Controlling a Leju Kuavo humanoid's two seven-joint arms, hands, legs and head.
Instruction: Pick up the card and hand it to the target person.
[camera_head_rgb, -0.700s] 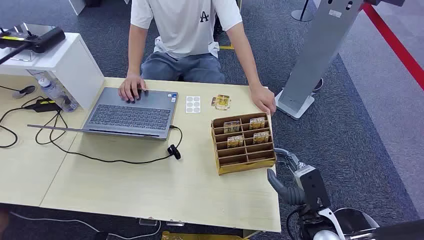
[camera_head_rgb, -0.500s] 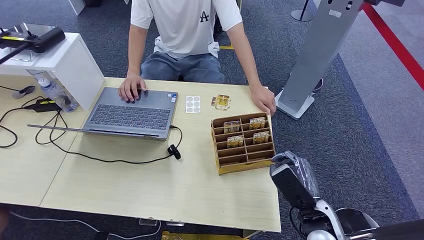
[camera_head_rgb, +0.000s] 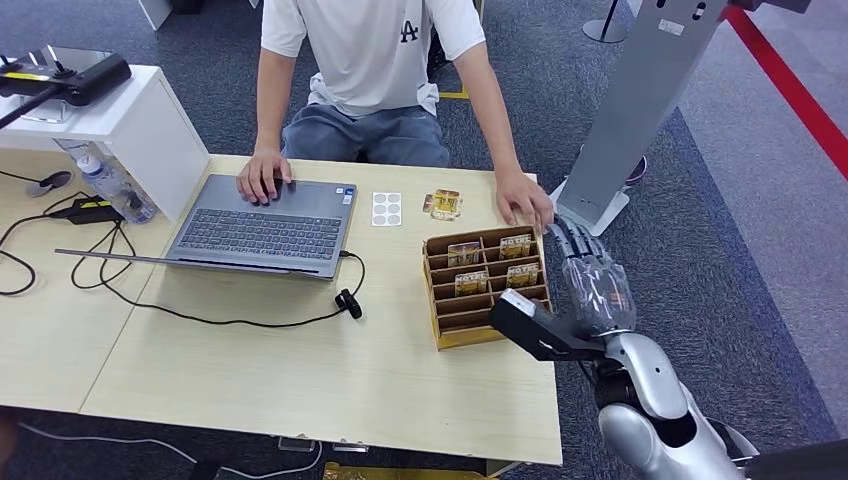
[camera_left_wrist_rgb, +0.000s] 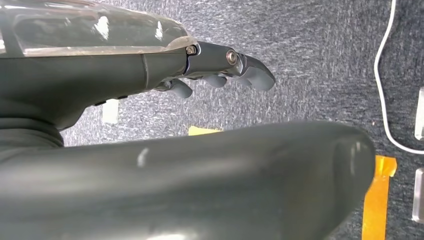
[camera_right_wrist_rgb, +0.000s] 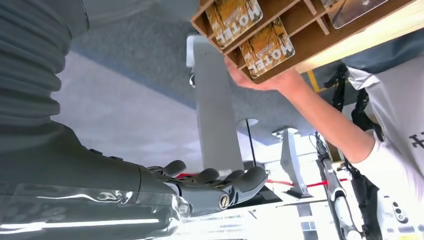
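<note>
While four cards (camera_head_rgb: 490, 263) stand in the upper slots of the cardboard rack (camera_head_rgb: 487, 286) on the table (camera_head_rgb: 300, 370), a fifth card (camera_head_rgb: 442, 204) lies flat at 11 o'clock from the rack, near the seated person's hand (camera_head_rgb: 524, 200). At 3 o'clock of the rack, just beside its edge, the right hand (camera_head_rgb: 590, 280) hovers with fingers stretched forward, slightly spread, holding nothing. By the floor, the left hand (camera_left_wrist_rgb: 220, 70) hangs with fingers loosely curled, gripping nothing. A laptop (camera_head_rgb: 262, 226) sits at 9 o'clock.
</note>
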